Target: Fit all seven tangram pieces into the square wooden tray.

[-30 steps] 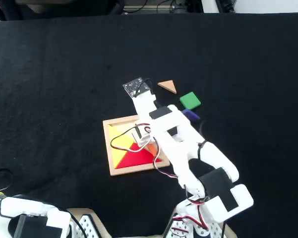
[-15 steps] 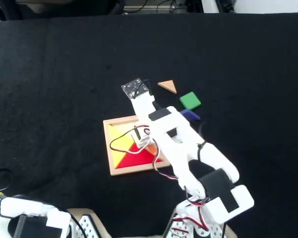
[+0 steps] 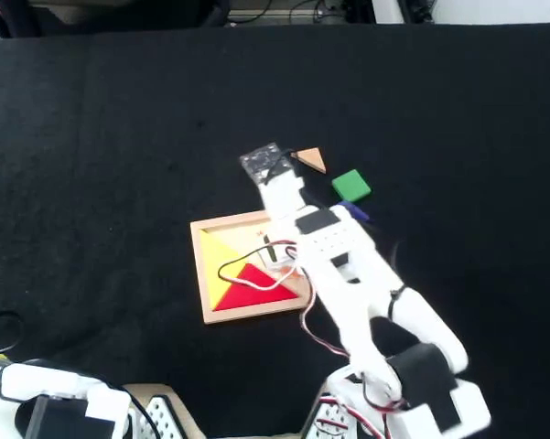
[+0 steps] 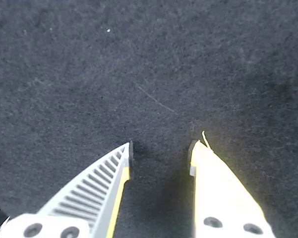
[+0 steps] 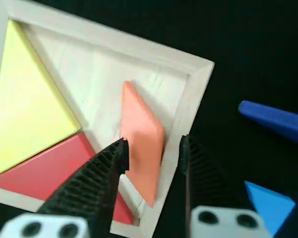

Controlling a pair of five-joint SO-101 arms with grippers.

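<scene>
Orange piece (image 5: 141,124) in tray (image 5: 196,94), inside spread right gripper (image 5: 152,144).

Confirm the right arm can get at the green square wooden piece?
Probably yes: the green square wooden piece lies uncovered on the black cloth close beside that arm, whose claw stands open over the square wooden tray.

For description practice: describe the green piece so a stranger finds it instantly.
Find the wooden tray. Past its far right corner, the green piece lies between a tan triangle and a blue piece. It alone is square and green.
</scene>
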